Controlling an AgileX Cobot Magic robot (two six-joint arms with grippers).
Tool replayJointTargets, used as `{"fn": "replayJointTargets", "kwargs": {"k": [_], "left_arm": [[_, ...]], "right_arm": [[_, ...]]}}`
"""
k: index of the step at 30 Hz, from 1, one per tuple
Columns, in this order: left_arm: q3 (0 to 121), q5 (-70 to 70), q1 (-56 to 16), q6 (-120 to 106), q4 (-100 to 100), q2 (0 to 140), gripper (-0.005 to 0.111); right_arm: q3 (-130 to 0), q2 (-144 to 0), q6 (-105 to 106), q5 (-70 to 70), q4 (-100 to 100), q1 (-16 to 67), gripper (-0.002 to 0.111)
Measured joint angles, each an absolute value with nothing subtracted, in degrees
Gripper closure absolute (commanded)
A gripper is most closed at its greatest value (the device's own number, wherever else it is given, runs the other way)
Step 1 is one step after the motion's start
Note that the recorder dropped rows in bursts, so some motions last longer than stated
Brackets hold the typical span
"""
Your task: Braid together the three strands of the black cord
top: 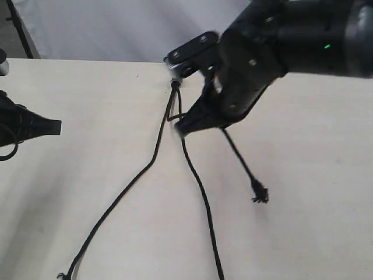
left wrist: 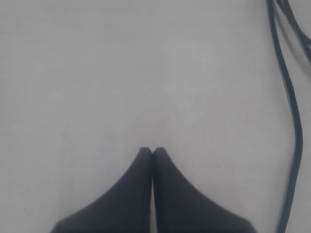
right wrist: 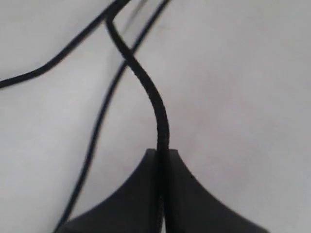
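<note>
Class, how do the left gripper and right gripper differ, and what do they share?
The left gripper is shut on nothing; the right gripper pinches one strand. The left gripper sits away from the cord; the right gripper works near its knot. Both have black fingers.

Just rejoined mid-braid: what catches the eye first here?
The bulky black right gripper, mid-scene, is shut on one thin matte black strand near the cord's knot. The other two strands trail loose across the pale tabletop, and the black left gripper sits shut and empty at the far left.
</note>
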State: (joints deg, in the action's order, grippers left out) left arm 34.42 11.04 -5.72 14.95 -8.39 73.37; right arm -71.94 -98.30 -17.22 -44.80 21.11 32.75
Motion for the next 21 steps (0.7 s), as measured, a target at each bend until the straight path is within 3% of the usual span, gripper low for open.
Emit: {"fn": "replayJointTargets", "kwargs": {"k": [5,9,21], "left_arm": [[34.42,11.04,-5.72,14.95,-8.39,73.37,0.107],[34.42,11.04,-5.72,14.95,-8.39,73.37,0.107],[34.42,10.83,-5.72,14.91,-8.39,73.37,0.107]], "right_arm": [[-71.94,-97.90,-18.47,-45.40,21.51,16.48,0.108],[-71.94,-104.36,-18.47,-45.27,20.59,9.38,0.108],[-71.94,-117.32,-18.25,-41.63,19.27,7.16,0.108]]}}
